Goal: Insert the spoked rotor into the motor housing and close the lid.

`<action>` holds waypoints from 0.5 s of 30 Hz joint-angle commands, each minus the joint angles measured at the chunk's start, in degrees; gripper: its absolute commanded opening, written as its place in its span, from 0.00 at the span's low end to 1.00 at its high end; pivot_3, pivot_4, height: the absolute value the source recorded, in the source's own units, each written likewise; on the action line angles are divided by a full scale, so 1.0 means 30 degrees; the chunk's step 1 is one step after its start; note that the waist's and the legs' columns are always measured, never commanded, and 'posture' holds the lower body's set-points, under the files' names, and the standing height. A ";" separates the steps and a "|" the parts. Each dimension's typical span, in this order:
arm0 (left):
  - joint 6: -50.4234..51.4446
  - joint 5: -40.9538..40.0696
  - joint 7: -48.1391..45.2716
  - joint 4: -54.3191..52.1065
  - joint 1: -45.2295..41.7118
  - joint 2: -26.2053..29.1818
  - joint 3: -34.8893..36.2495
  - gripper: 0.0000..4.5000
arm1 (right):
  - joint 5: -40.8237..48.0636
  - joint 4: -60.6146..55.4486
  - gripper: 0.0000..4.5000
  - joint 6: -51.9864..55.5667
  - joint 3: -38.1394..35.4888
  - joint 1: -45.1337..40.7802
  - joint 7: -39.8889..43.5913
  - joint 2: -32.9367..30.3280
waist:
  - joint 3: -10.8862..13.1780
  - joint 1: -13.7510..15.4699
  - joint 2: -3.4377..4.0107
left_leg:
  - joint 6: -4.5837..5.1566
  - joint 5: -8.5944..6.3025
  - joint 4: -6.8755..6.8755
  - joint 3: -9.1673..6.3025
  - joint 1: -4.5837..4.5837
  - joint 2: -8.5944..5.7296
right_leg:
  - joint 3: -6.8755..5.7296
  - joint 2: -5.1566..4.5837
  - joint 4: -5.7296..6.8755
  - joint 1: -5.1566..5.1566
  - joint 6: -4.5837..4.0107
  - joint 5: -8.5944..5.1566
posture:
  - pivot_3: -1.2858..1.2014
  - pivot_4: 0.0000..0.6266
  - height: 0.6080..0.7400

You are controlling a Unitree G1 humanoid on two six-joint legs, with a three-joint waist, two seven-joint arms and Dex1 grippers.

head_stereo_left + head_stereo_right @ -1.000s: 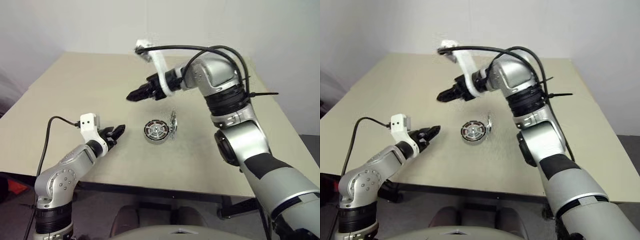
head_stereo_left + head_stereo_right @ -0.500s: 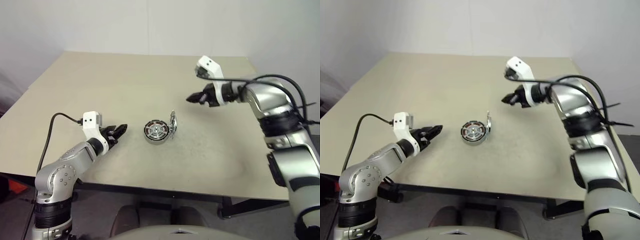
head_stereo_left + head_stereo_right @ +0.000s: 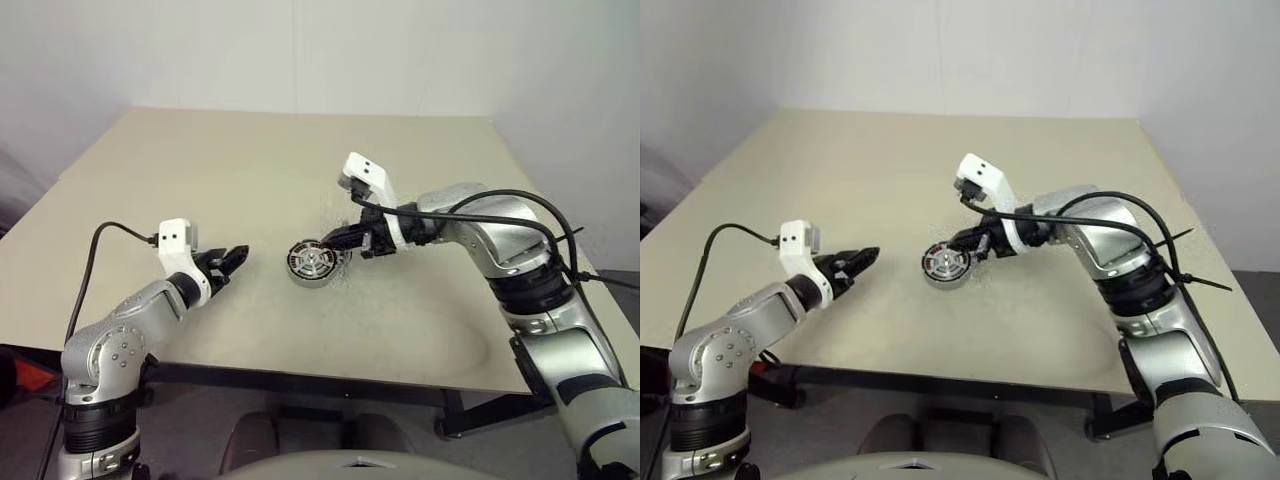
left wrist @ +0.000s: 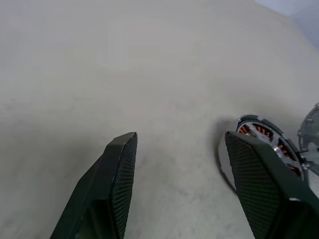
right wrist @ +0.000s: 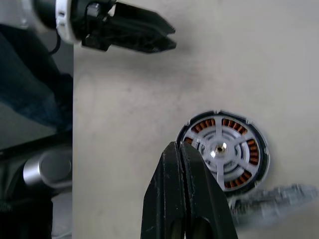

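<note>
Motor housing (image 3: 311,262) flat on the beige table (image 3: 200,170), near mid-table, copper windings up, pale spoked rotor (image 5: 222,149) seated over its hub. Lid (image 5: 269,206) blurred, tilted on edge against the housing's rim at 3 o'clock. Right gripper (image 3: 343,239), jaws pressed together and empty, tip just off the housing at 2 o'clock. Left gripper (image 3: 231,259), jaws apart and empty, near the housing at 9 o'clock, pointing at it, not touching.

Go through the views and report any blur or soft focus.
Right wrist view: the grey segmented lid smears beside the sharp copper-wound round motor housing. Left wrist view: the black left pincer looks sharp up close. Eye views: the beige table is crisp.
</note>
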 commanded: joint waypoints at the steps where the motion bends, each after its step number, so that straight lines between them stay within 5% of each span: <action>1: 0.0033 -0.0395 0.0302 -0.1224 0.0229 0.0070 0.0678 0.67 | -0.0203 0.0548 0.00 -0.0750 -0.0079 -0.0647 -0.0548 0.0257 | 0.0001 0.0002 0.0001 | 0.0034 0.0020 -0.0001 -0.0001 -0.0012 0.0001 | -0.0003 0.0000 -0.0003 -0.0009 -0.0001 -0.0001 | 0.52 0.00 1.00; 6: 0.0100 -0.0529 0.0542 -0.1608 0.0670 -0.0079 0.0791 0.67 | 0.1344 0.0544 0.00 -0.0109 -0.1531 -0.2611 0.0330 -0.0176 | 0.0005 0.0070 0.0005 | 0.0034 0.0020 0.0001 -0.0007 -0.0067 -0.0004 | -0.0007 -0.0001 -0.0011 -0.0046 0.0000 0.0000 | 0.52 0.00 1.00; 15: 0.0104 -0.0592 0.0534 -0.1432 0.0537 -0.0030 0.0793 0.67 | -0.1335 0.3699 0.00 -0.3661 -0.0908 -0.3299 -0.0138 -0.1981 | -0.0008 0.0339 -0.0028 | -0.0033 -0.0020 0.0013 -0.0002 -0.0036 -0.0016 | -0.0003 -0.0016 -0.0011 -0.0011 0.0000 0.0001 | 0.52 0.00 1.00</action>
